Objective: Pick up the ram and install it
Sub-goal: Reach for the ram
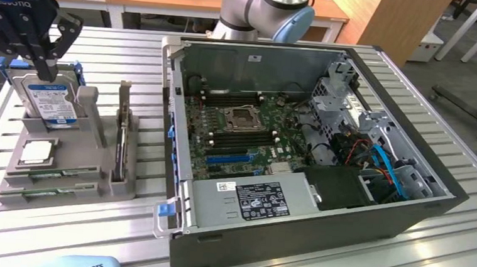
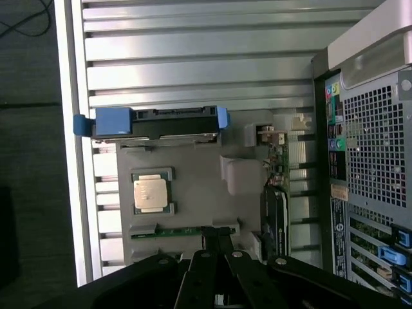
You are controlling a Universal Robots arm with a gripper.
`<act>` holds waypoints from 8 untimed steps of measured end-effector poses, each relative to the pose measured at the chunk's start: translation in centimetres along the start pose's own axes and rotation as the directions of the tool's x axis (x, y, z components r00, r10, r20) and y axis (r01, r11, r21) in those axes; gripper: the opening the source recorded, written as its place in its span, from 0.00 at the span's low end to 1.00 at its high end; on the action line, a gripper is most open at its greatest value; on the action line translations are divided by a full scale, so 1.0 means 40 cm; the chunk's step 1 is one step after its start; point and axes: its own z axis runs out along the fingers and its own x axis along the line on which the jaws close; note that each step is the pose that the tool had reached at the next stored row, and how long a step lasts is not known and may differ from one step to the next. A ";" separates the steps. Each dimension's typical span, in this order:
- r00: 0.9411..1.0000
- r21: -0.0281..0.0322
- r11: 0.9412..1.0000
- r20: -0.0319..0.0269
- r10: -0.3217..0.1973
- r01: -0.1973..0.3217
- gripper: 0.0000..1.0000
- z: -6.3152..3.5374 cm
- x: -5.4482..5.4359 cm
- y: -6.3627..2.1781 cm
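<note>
The gripper (image 1: 47, 70) — closed on nothing, cut off by the frame — hangs above the tray (image 1: 15, 203). The ram (image 1: 51, 174) lies slotted at its six o'clock, fingertips (image 2: 209, 248) hiding part in the wrist view.

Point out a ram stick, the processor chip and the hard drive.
ram stick (image 1: 55, 173), exterior view, middle of green board
processor chip (image 2: 150, 192), wrist view, centre of silver lid
hard drive (image 1: 53, 103), exterior view, its label

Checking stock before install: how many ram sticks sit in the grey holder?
2, standing on edge in the grey holder: one ram stick beside the processor chip, the other nearer the holder's edge.
</note>
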 end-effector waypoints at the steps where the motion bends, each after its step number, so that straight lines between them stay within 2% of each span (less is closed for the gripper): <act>1: 1.000 0.000 1.000 0.000 0.000 0.000 0.10 0.000 0.000 -0.003; 8: 1.000 0.001 1.000 0.000 0.000 0.000 0.10 -0.001 -0.003 -0.031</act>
